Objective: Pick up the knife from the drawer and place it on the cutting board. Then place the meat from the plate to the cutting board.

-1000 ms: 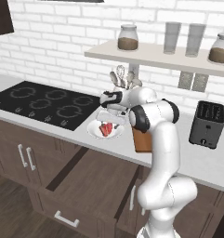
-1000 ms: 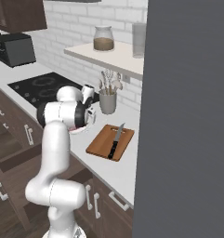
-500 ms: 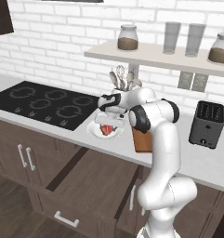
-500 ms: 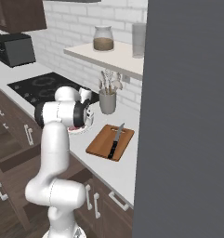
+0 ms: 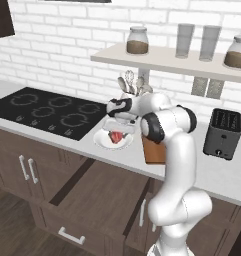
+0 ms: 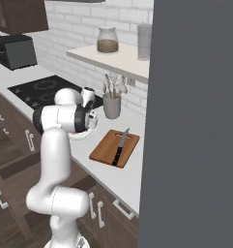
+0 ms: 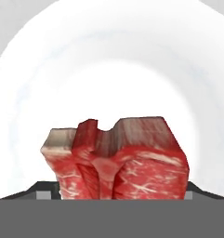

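One step is done: the knife (image 6: 119, 147) lies on the cutting board (image 6: 104, 150). Second step in hand: gripper (image 5: 117, 131), jaws closed around the meat (image 7: 115, 160) on the plate (image 7: 108, 60), grasps it. Next move calls for lifting rightward to the board.

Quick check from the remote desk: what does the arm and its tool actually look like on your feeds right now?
The arm is glossy white, built of rounded tubular segments with dark grey to black bands at the joints. The tool is a small white block with a black section near the wrist. No cables or markings are visible.
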Robot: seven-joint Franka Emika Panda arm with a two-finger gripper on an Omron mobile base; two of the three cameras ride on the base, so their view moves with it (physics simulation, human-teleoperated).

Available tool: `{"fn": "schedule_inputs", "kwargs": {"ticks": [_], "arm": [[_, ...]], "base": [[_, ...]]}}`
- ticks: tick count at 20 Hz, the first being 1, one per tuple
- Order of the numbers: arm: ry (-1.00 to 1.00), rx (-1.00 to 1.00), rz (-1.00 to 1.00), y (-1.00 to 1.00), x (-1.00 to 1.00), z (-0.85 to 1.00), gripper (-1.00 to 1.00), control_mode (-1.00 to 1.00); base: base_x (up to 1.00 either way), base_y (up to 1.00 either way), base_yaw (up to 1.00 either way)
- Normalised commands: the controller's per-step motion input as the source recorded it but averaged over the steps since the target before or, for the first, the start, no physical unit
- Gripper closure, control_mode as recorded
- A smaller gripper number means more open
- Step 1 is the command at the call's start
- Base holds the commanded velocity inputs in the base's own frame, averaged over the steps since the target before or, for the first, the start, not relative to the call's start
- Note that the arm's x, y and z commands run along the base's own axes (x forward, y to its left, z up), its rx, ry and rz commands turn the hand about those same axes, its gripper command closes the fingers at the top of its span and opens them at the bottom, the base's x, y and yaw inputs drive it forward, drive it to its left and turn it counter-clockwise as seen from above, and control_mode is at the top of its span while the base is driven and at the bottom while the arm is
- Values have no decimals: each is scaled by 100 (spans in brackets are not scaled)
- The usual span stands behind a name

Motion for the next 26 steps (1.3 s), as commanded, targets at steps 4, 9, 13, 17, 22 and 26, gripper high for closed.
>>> {"fn": "schedule_inputs", "kwargs": {"ticks": [4,9,13,17,22,26], "arm": [[-11,0,17,-88,-79,61,100,-100],[-1,-2,16,-100,-63,8,100,-100],[0,-2,11,-93,-11,0,100,-100],[0,0,11,-87,0,-10,100,-100],[15,0,10,-33,4,-44,100,-100],[10,0,10,-10,0,-31,-100,-100]], "base": [[0,0,0],[0,0,0],[0,0,0],[0,0,0],[0,0,0],[0,0,0]]}}
